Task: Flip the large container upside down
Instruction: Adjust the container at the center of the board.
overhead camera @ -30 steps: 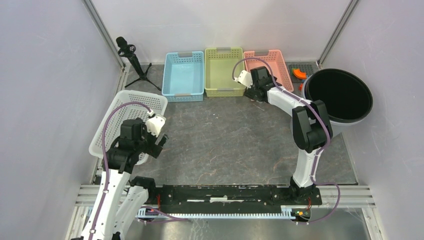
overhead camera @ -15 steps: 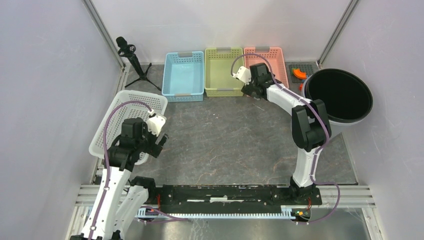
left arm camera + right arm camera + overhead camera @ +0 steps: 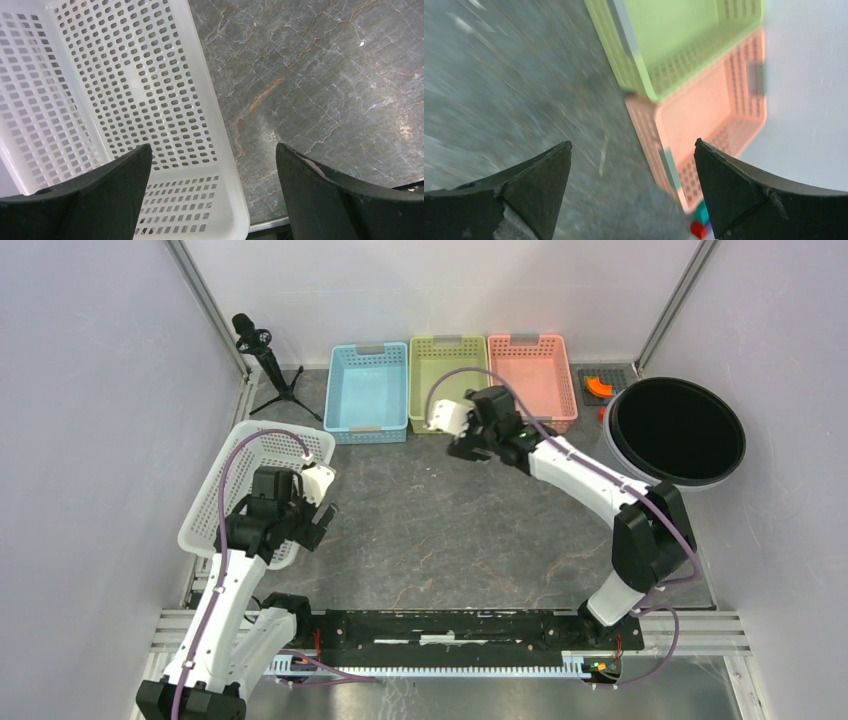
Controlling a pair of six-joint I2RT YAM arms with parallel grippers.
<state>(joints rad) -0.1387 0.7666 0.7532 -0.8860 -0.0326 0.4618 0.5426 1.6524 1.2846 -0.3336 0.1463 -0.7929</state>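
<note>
With its jaws spread wide and nothing between them, the left gripper (image 3: 214,150) hangs over the near-right corner of the white basket (image 3: 200,510). This is the biggest of the baskets and, by that measure, probably the container to be flipped. It sits at the near left of the table (image 3: 450,530), open side up, hard by the left wall. In the wrist view one finger is above the perforated floor and the other above bare stone, so the right-hand rim runs between them.

A clean flip likely means lowering until that rim sits deep between the fingers, closing firmly, then lifting and rolling the basket rightward onto open table, since the wall leaves no room on the left. The thin plastic may flex or slip in a shallow grip.

Farther off, the right gripper (image 3: 633,144), equally wide and empty, hovers near the green basket (image 3: 448,380) and pink basket (image 3: 530,375); its view is blurred. A black tub (image 3: 676,430) stands far right.
</note>
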